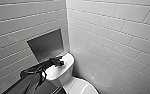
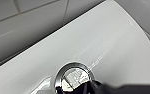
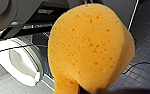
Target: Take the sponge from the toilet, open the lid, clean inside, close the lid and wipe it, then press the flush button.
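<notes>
My left gripper reaches in from the lower left and hangs over the flat tank top of the white toilet. In the left wrist view its dark, shut tip rests at the edge of the round chrome flush button. The white oval lid lies down over the bowl at the lower edge of the head view. The orange-yellow sponge looms large in the right wrist view, squeezed at its lower end by my right gripper. Behind it stands the toilet.
White tiled walls meet in a corner right behind the tank. A grey recessed niche sits in the left wall above the tank. Dark floor tiles and a thin cable lie beside the toilet.
</notes>
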You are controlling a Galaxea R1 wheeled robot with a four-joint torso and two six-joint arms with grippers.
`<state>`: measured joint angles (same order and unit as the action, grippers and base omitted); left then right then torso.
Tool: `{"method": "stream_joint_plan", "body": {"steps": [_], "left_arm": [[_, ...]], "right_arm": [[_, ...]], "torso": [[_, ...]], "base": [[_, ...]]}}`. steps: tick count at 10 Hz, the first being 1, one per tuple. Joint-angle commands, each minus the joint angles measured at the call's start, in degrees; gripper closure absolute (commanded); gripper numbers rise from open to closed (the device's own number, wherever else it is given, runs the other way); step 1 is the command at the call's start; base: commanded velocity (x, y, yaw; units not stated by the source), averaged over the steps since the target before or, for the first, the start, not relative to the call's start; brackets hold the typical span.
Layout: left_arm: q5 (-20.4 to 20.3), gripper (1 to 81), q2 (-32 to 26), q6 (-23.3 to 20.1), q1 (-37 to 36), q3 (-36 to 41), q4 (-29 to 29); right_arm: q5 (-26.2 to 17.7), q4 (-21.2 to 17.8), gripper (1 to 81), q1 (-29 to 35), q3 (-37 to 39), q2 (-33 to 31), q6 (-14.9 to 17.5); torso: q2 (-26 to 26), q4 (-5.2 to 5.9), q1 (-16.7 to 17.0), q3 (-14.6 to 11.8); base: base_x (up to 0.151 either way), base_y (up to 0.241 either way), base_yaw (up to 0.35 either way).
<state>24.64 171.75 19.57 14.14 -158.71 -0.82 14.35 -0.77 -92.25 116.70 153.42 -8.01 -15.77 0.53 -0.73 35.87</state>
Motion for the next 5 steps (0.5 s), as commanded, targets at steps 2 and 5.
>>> {"method": "stream_joint_plan", "body": {"steps": [2,5], "left_arm": [[-0.56,81.1,3.78,-0.05,-3.99,-5.74,-7.01],[-2.84,81.1,2.2,0.29,-2.93,-6.09,-6.39]], "right_arm": [[-3.89,1.03,81.1,-1.23,-1.22,-0.11,0.01],[-3.89,1.03,81.1,-1.32,-0.17,0.95,0.01]], "torso": [[0.0,0.0,0.0,0.0],[-0.02,0.0,0.04,0.0]], "base": [[0.0,0.0,0.0],[0.0,0.0,0.0]]}}
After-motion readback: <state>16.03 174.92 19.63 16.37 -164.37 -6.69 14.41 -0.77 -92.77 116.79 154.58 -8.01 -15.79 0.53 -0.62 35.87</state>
